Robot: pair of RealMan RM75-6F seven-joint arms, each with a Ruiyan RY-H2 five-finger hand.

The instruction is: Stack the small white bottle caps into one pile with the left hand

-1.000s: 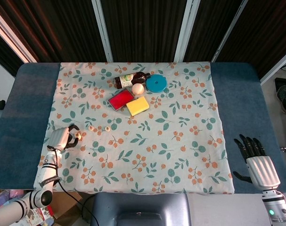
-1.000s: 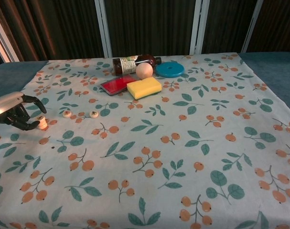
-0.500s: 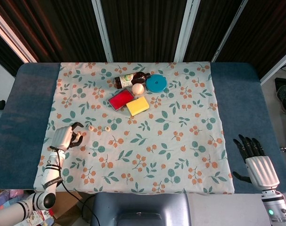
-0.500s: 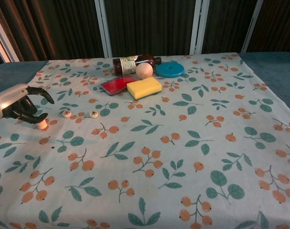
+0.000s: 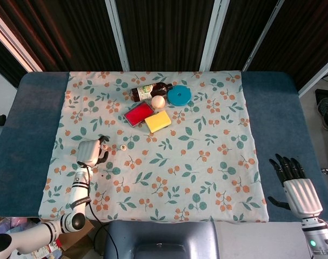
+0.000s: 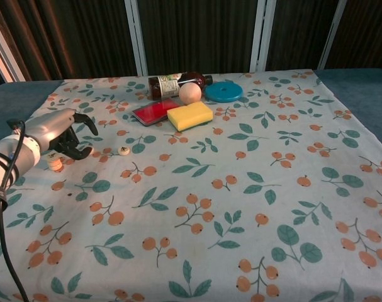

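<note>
My left hand (image 5: 91, 151) (image 6: 61, 133) hovers low over the floral cloth at the left, its fingers arched apart over the spot where a small white cap lies. That cap shows between the fingers in the head view. A short stack of white caps (image 6: 55, 163) stands just in front of the wrist in the chest view; the hand hides it in the head view. A single white cap (image 5: 123, 147) (image 6: 124, 150) lies apart, a little to the right of the fingertips. My right hand (image 5: 296, 186) hovers with fingers spread over the blue table at the front right, holding nothing.
At the back middle of the cloth (image 5: 169, 178) lie a brown bottle (image 5: 150, 90), a cream ball (image 5: 158, 101), a blue disc (image 5: 179, 95), a red box (image 5: 139, 114) and a yellow sponge (image 5: 158, 121). Blue table surface (image 5: 28, 135) borders the cloth on both sides.
My left hand has left the cap stack and moved right, now over the nearer loose cap. The right hand has stayed in place.
</note>
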